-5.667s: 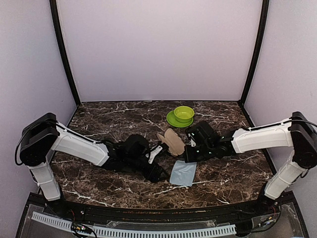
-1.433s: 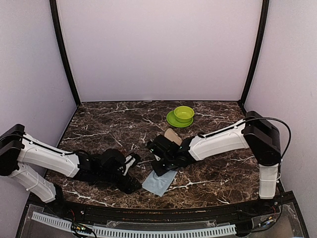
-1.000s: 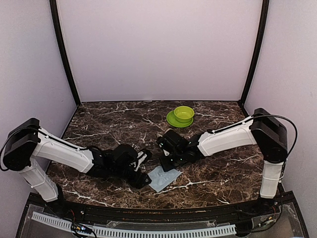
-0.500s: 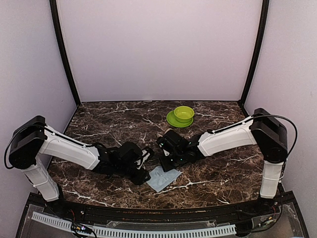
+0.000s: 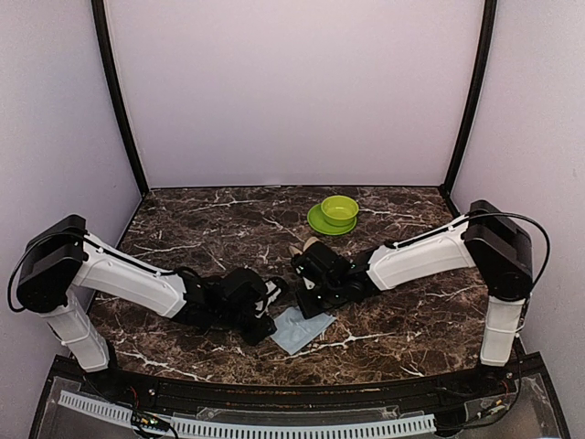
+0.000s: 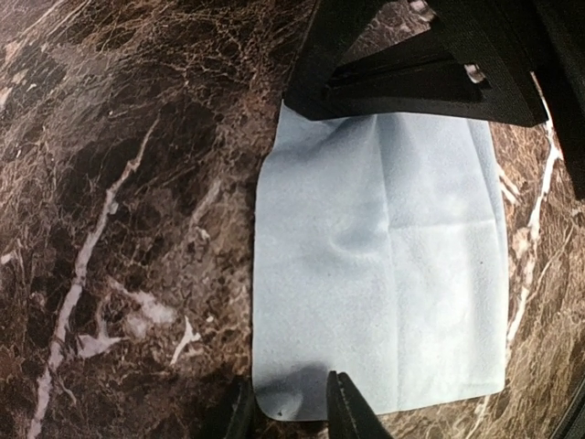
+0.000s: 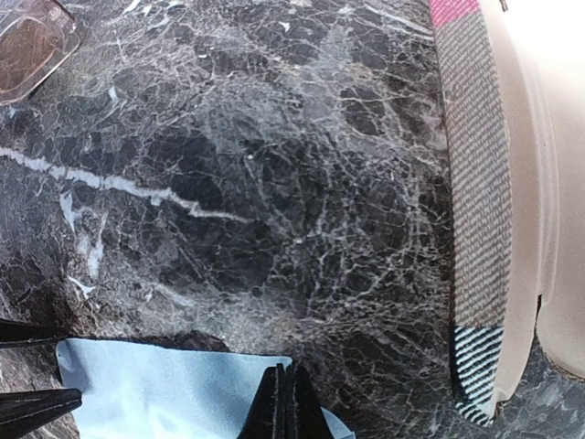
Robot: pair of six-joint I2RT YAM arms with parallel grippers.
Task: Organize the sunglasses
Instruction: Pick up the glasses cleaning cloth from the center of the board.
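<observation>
A light blue cleaning cloth (image 5: 297, 330) lies flat on the marble table (image 5: 201, 229). My right gripper (image 5: 311, 303) is shut on the cloth's far edge; in the right wrist view its tips (image 7: 287, 407) pinch the cloth (image 7: 155, 389). My left gripper (image 5: 264, 322) is open, its fingers (image 6: 343, 412) straddling the cloth's (image 6: 384, 265) near corner. A brown sunglasses lens (image 7: 32, 41) shows at the top left of the right wrist view. A beige glasses case (image 7: 516, 183) with a striped band lies to the right, and a bit of it shows in the top view (image 5: 308, 245).
A green bowl on a green plate (image 5: 338, 215) stands at the back right. The right gripper's black fingers (image 6: 411, 73) fill the top of the left wrist view. Lilac walls enclose the table.
The right gripper dragged the cloth leftward, then held still. The left gripper moved right and closed in on the cloth's near corner.
</observation>
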